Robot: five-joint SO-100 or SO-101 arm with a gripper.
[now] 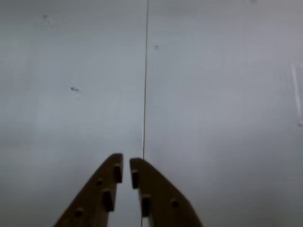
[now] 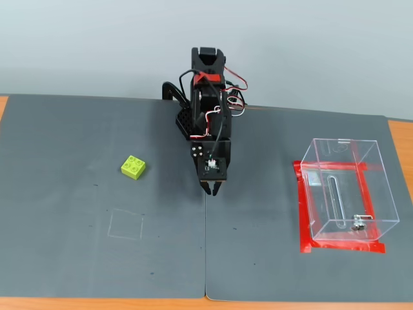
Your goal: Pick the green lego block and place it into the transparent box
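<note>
The green lego block lies on the dark grey mat, left of the arm and well apart from it. On the right of the fixed view stands the transparent box, with red tape around its base and nothing inside. My gripper hangs over the seam in the middle of the mat, between block and box. In the wrist view my gripper comes in from the bottom edge, its tips nearly touching with nothing between them. Neither block nor box shows in the wrist view.
Two grey mats meet at a seam running toward the front edge. A faint chalk square is drawn on the left mat, in front of the block. The arm's base stands at the back centre. Wooden table edges show at the sides.
</note>
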